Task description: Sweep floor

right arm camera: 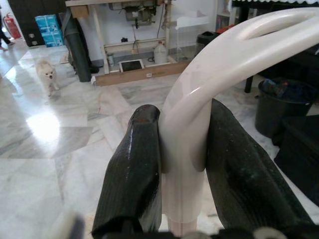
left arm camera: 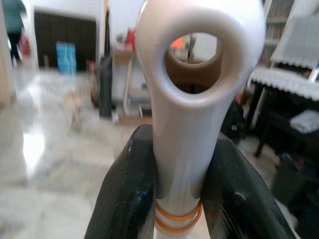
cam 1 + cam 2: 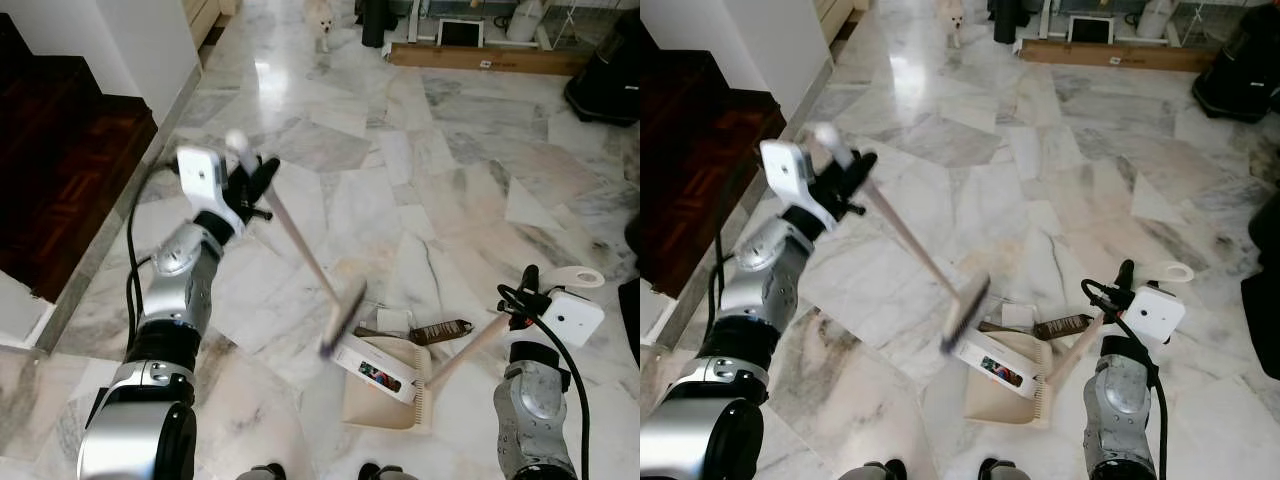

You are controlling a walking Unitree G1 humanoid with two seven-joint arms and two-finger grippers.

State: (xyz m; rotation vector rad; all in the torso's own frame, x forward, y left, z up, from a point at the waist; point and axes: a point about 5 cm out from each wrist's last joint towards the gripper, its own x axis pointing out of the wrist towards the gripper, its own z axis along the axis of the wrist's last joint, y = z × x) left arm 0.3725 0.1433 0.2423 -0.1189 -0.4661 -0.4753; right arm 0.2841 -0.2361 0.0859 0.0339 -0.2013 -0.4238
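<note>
Glossy grey-veined marble floor [image 3: 420,190] reflects daylight, with dark wooden stairs [image 3: 60,170] beside a white wall [image 3: 130,40] on the left.

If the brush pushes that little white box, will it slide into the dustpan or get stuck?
The white box looks like light cardboard, already lying half on the dustpan, so it probably slides easily. The marble floor looks shiny and slippery. The brush could tip it over instead.
</note>
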